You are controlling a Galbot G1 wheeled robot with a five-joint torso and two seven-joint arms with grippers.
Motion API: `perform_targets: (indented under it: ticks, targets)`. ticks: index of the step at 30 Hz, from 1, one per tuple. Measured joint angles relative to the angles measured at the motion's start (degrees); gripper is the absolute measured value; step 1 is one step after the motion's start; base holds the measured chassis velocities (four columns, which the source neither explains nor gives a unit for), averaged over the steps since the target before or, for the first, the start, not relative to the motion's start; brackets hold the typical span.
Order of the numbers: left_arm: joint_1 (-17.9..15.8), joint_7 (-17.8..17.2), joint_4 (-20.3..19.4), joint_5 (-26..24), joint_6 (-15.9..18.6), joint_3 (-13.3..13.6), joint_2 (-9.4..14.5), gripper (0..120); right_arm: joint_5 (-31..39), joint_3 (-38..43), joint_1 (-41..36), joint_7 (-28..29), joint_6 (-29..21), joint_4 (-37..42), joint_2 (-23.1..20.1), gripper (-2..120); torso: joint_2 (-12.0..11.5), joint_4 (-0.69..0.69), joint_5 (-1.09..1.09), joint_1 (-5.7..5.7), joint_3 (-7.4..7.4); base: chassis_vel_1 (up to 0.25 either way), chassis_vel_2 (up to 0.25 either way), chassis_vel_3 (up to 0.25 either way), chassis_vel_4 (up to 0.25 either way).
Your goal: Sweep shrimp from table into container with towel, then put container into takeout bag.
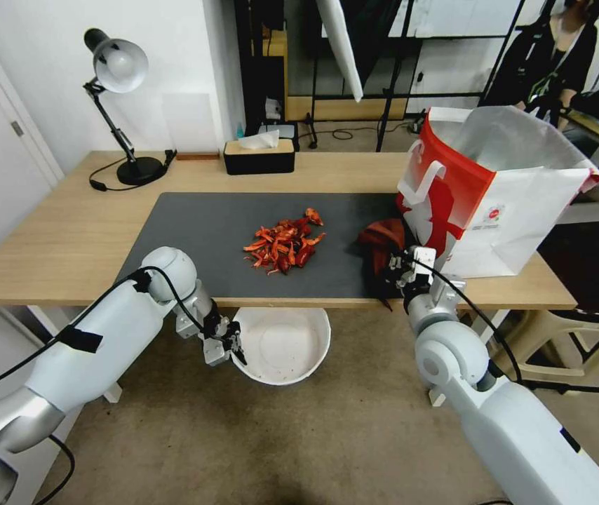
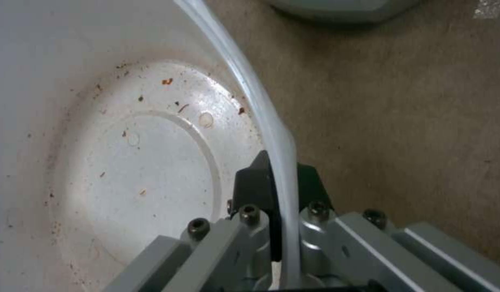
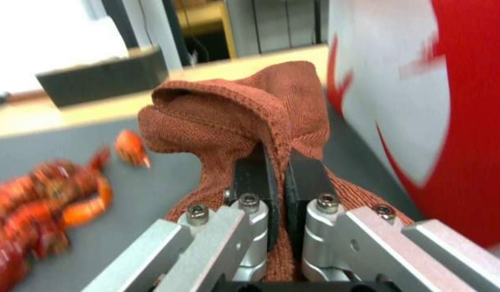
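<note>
A long light-wood table (image 1: 68,231) carries a dark grey mat (image 1: 201,231), with the red-and-white takeout bag (image 1: 496,196) standing open at its right end, close beside the right gripper (image 1: 399,270). That gripper sits at the mat's near right corner, its black fingers (image 3: 250,182) pressed together on a fold of the rust-brown towel (image 3: 233,113), which bunches up between the bag and the shrimp (image 1: 284,245). The shrimp lie heaped near the middle of the mat, apart from the towel, with bare mat between the heap and the table's near edge. Below that edge, over the bare floor, the white container (image 1: 282,345) hangs directly in front of the heap (its inside faintly speckled). The left gripper (image 1: 233,345) pinches the container's rim at its left side, one finger (image 2: 255,186) inside the wall and one outside.
</note>
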Motion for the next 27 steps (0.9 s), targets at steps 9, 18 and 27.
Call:
perform_targets:
  ticks: [9, 18, 27]
  targets:
    - [0.2, 0.0, 0.0, 0.1, 0.0, -0.3, 0.2, 0, 6.0, -4.3, 10.0, -3.7, 6.1, -2.3, -6.9, 1, 0.0, 0.01, 0.01, 0.0, 0.0, 0.0, 0.0, 0.0, 0.0]
    - [-0.6, 0.0, 0.7, 0.1, 0.0, 0.0, 0.3, 0, 11.4, -7.6, 18.9, -5.8, 6.5, -6.1, -9.5, 1, 0.0, 0.0, 0.01, 0.01, 0.0, 0.0, 0.0, 0.0, 0.0]
    - [-0.4, 0.0, 0.7, -0.1, 0.0, -0.1, 1.0, 0, 18.2, -12.6, 27.8, -13.8, 7.0, -12.3, -10.0, 1, 0.0, -0.01, 0.0, 0.01, 0.0, 0.0, 0.0, 0.0, 0.0]
